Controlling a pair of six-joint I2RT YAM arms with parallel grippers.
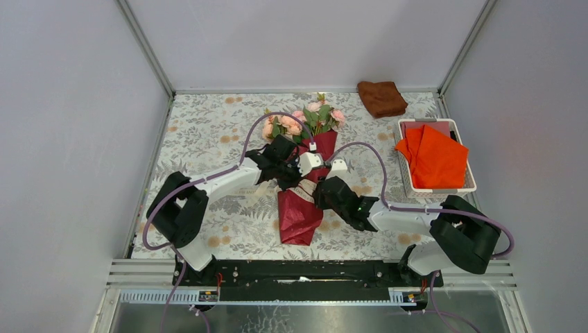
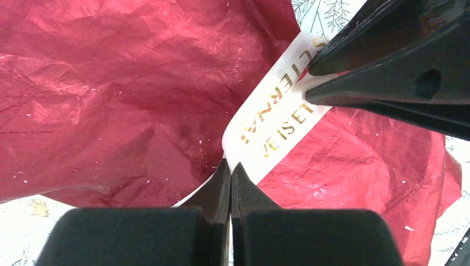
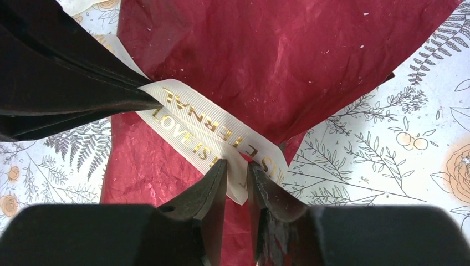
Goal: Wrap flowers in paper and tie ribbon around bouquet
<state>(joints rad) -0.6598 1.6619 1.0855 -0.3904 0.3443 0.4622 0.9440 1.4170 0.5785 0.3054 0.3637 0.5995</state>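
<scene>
On the flower-printed tabletop the bouquet lies in the middle, heads pointing away from the arms. The wrapping looks done: the dark red paper forms a cone closed around the stems, and the pink flowers spill out of its far end. What is left, by my reading, is the tying. The cream ribbon with gold lettering crosses the cone's narrow waist, but no finished knot or bow shows, and whether it passes underneath is hidden. The left pincer is fully closed, pinching the ribbon at its tips. The right pincer is narrow, with the ribbon's other stretch caught between its fingers just beside the left one
</scene>
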